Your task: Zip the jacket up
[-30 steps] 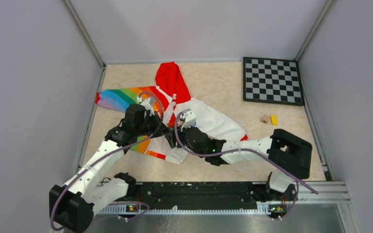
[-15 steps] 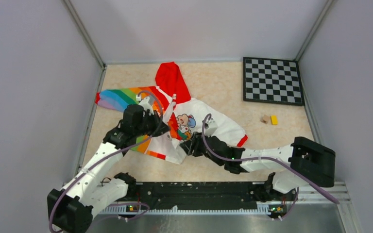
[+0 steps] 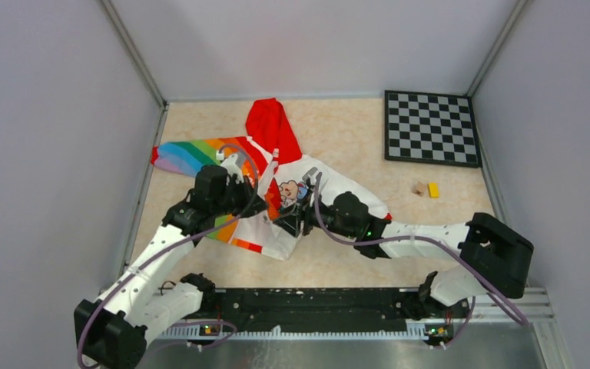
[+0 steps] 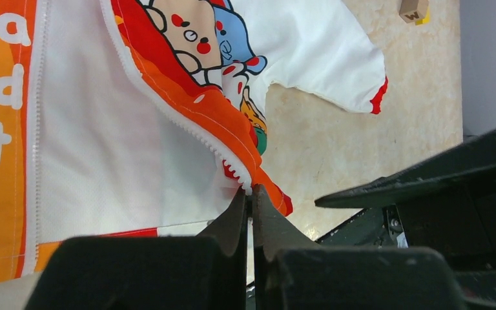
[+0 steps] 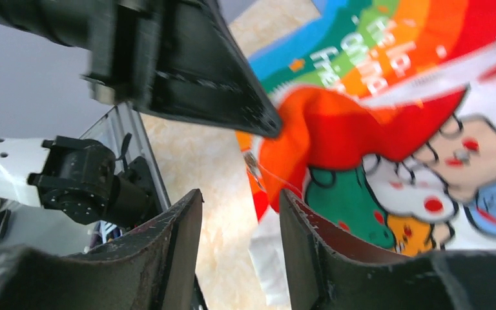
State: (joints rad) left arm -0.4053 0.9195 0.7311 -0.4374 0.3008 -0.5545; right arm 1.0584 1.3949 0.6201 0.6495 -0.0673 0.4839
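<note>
We see the small child's hooded zip jacket (image 3: pixel 270 232) lying open on the beige speckled tabletop (image 3: pixel 353 134), left of centre. Its red hood (image 3: pixel 270 123) points toward the far wall, the rainbow-striped sleeve (image 3: pixel 188 154) reaches left, and the white sleeve (image 3: pixel 338 184) reaches right. Our left gripper (image 4: pixel 250 194) has its fingers pressed together on the lower end of the white zipper edge (image 4: pixel 187 113) that borders the bear-print front. Our right gripper (image 5: pixel 239 199) sits just right of it with fingers apart and nothing between them, facing that pinched orange-red corner. A black-and-white checkerboard (image 3: pixel 431 127) lies in the far right corner. A tan block (image 3: pixel 418 187) and a yellow block (image 3: pixel 433 190) sit just near of it.
</note>
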